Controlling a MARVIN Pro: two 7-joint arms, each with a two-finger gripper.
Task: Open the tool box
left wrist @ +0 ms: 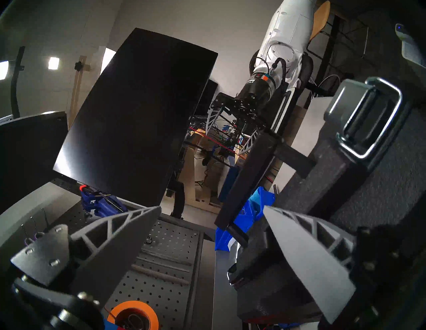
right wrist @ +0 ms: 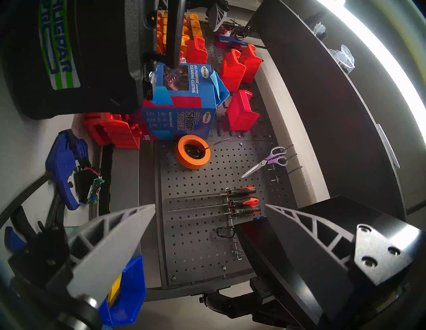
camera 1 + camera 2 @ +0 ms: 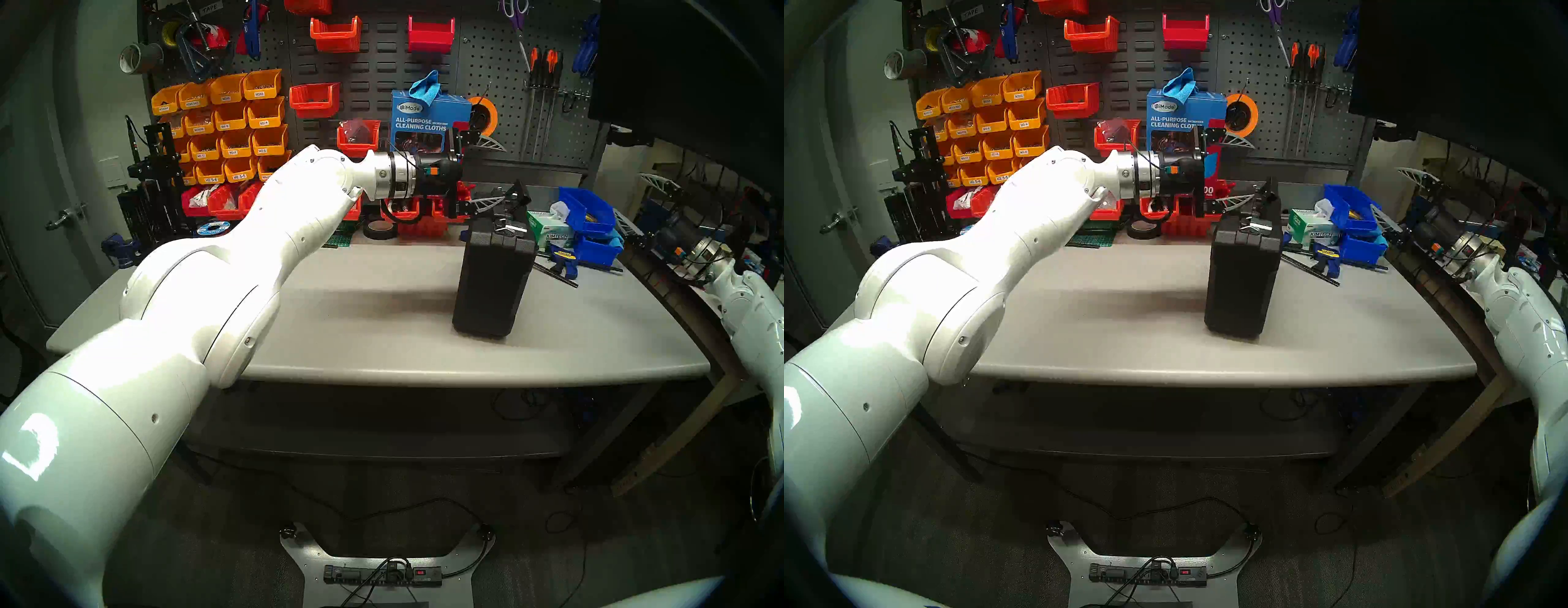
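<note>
Head views show the tool box [image 3: 492,284] standing upright on its narrow end on the right half of the grey worktop [image 3: 339,322], long axis vertical, a broad black face turned toward the robot's left. Its handle [image 3: 519,197] juts up from the top edge, and a silver latch [image 3: 511,228] sits on that same top edge, nearer the robot than the handle. In the left wrist view a second silver latch [image 1: 366,119] shows on the textured black edge, flipped up and standing out from it. The right wrist view catches the green, white and blue label [image 2: 57,53] on the broad face that looks toward the right arm.

The left gripper [image 3: 496,174] reaches in level from the robot's left, above the box top. Its fingers [image 3: 488,204] are spread wide, one high in front of the blue cleaning-cloth box [image 3: 424,119] and one low, just beside the handle; whether the low one touches the handle cannot be told. They hold nothing.

The right gripper [image 2: 209,208] hangs well off the worktop's right edge, fingers [image 2: 110,248] spread fully and empty, pointed toward the pegboard [image 2: 207,230].

Behind the tool box lie blue bins [image 3: 587,212], a tissue box [image 3: 551,231] and a blue clamp [image 3: 562,254].
</note>
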